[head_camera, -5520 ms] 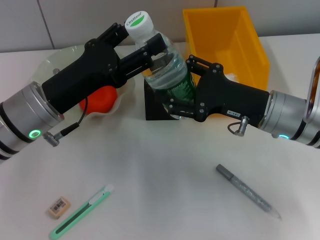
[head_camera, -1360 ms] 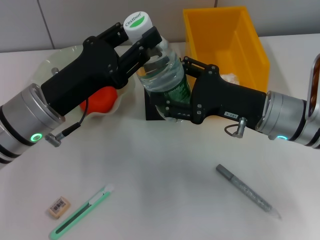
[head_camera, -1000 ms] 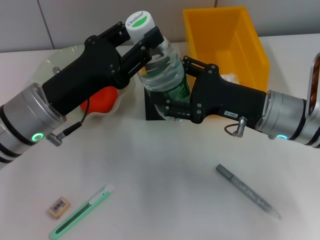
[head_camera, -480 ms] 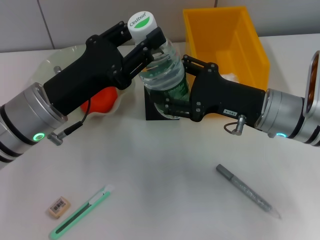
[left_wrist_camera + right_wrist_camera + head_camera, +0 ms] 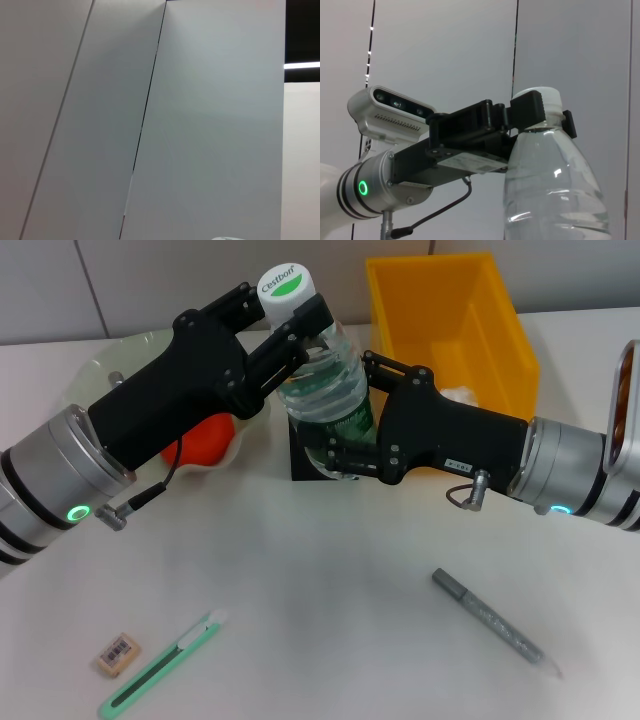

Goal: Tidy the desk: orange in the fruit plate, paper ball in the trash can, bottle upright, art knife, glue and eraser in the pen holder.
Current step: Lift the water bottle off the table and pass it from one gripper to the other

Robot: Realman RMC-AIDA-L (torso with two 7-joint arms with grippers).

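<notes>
A clear water bottle (image 5: 328,390) with a white and green cap stands nearly upright, held above the black pen holder (image 5: 308,468). My left gripper (image 5: 303,328) is shut on its neck just under the cap. My right gripper (image 5: 338,447) is shut on its lower, green-labelled part. The right wrist view shows the bottle (image 5: 555,200) with the left gripper (image 5: 540,114) at its neck. The orange (image 5: 200,440) lies in the clear fruit plate (image 5: 105,375). The green art knife (image 5: 160,665) and the eraser (image 5: 118,653) lie at the front left. The grey glue stick (image 5: 495,623) lies at the front right.
A yellow bin (image 5: 450,310) stands at the back right with a white paper ball (image 5: 458,395) inside, partly hidden by my right arm. The left wrist view shows only the wall panels.
The bottle's cap has shifted slightly up and to the right, so the bottle stands a little straighter. Both grippers keep their hold. The things on the table have not moved.
</notes>
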